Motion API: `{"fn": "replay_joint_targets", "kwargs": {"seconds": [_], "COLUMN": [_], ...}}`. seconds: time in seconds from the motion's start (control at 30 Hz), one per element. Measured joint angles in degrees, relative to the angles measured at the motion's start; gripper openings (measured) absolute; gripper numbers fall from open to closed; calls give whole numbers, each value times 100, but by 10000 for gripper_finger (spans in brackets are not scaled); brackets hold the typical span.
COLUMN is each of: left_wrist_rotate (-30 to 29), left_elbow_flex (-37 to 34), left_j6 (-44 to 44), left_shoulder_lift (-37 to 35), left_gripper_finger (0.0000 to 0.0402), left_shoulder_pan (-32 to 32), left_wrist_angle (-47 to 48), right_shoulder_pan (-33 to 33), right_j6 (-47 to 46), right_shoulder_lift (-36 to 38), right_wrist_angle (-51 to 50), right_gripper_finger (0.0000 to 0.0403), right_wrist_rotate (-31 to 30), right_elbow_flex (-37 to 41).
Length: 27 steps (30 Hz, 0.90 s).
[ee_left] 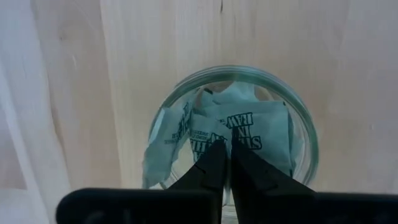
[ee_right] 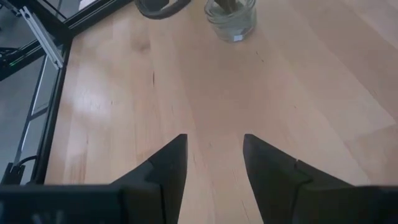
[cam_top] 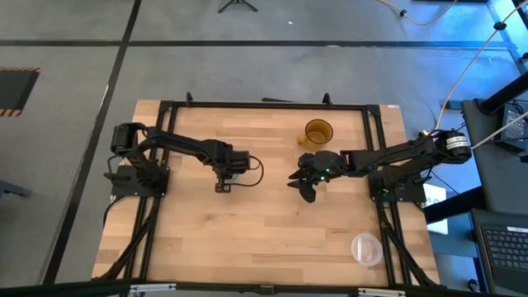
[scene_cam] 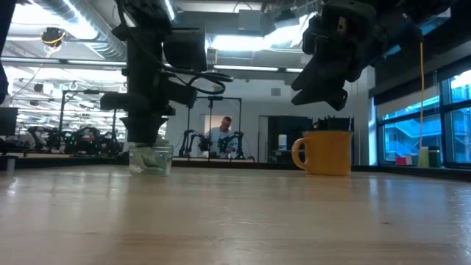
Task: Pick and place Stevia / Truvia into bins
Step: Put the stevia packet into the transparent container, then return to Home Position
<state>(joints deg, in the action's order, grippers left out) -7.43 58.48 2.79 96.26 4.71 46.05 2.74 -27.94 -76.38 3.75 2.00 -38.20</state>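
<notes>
A: Left claw (ee_left: 225, 163) hung over the cup (ee_left: 233, 134), fingers together, clamped on nothing. Packets (ee_left: 239, 134) lay inside it, mid-desk toward the left edge.

B: Noted. Right claw (ee_right: 214, 163) stood apart, empty, near the mug (cam_top: 318, 132). Best to lift straight up, clear of the rim.

The bench (cam_top: 264, 223) is evenly lit from overhead, and only soft shadows are cast under the arms. In the low view, the arms are reduced to dark silhouettes by bright ceiling strips at 12 o'clock and windows at 3 o'clock. A pale glare patch is seen at 9 o'clock in the right wrist view. Blurred white haze is spread along the left wrist view's 9 o'clock edge.
</notes>
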Motion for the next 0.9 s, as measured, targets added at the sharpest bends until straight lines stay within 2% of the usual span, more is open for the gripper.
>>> {"fn": "replay_joint_targets", "kwargs": {"seconds": [0.17,0.43,0.7,0.9], "left_wrist_rotate": [-44,-85,-202,-192], "left_elbow_flex": [0,2,2,2], "left_j6": [87,-53,-224,-701], "left_shoulder_lift": [-25,-490,-1151,-2250], "left_gripper_finger": [39,86,93,87], "left_shoulder_pan": [-22,-22,-22,-22], "left_wrist_angle": [-1,34,82,-29], "right_shoulder_pan": [0,2,0,0], "right_j6": [-2,-2,-22,-64], "right_shoulder_lift": [0,0,4,247], "right_wrist_angle": [-1,-46,-149,-313], "right_gripper_finger": [161,161,161,161], "right_wrist_rotate": [4,11,17,19], "right_elbow_flex": [0,0,-2,-2]}}
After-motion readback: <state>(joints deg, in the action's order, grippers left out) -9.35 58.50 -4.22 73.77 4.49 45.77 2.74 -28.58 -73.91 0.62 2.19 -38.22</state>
